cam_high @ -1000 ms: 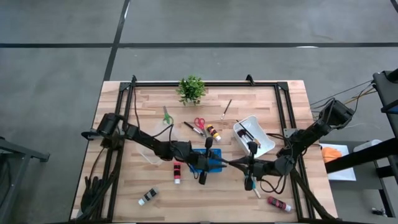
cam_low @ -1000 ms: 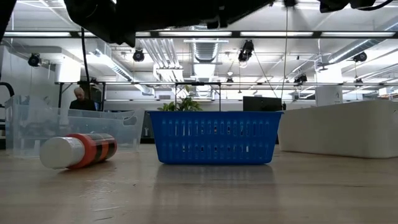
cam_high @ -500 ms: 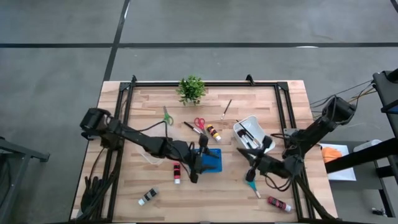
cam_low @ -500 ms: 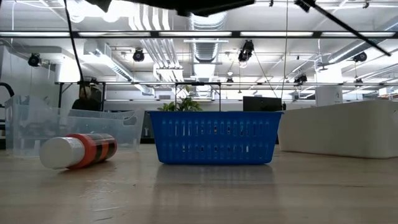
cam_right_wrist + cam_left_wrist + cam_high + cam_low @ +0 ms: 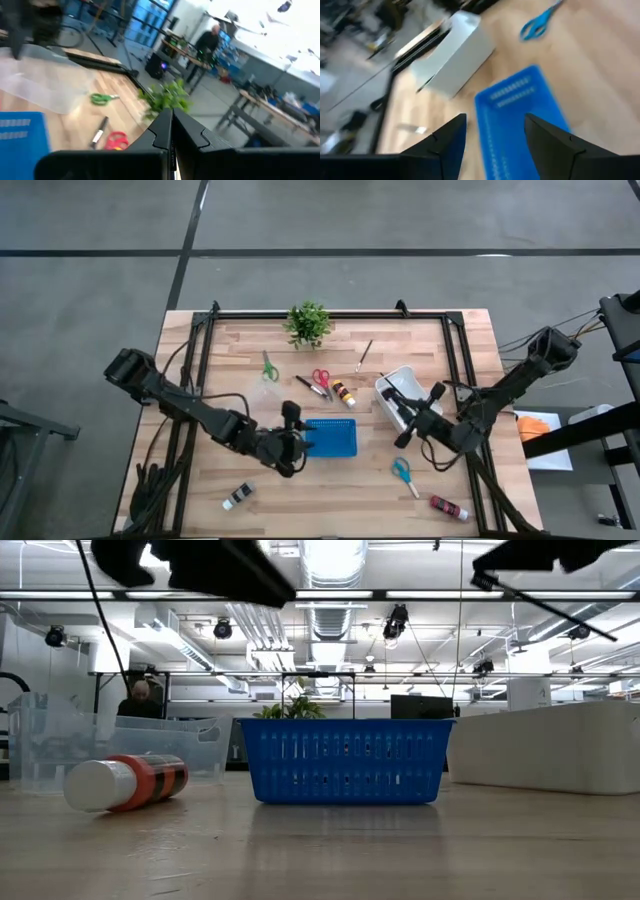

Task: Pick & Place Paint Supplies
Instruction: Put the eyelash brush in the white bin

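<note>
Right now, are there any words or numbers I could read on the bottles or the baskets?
None can be read.
Red bottle: its label band shows no letters; too blurred.
Other bottles: labels too small to read.
Blue basket and white bin: no writing shows.

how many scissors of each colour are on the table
green scissors: 1
red scissors: 1
blue scissors: 1
total: 3
</note>
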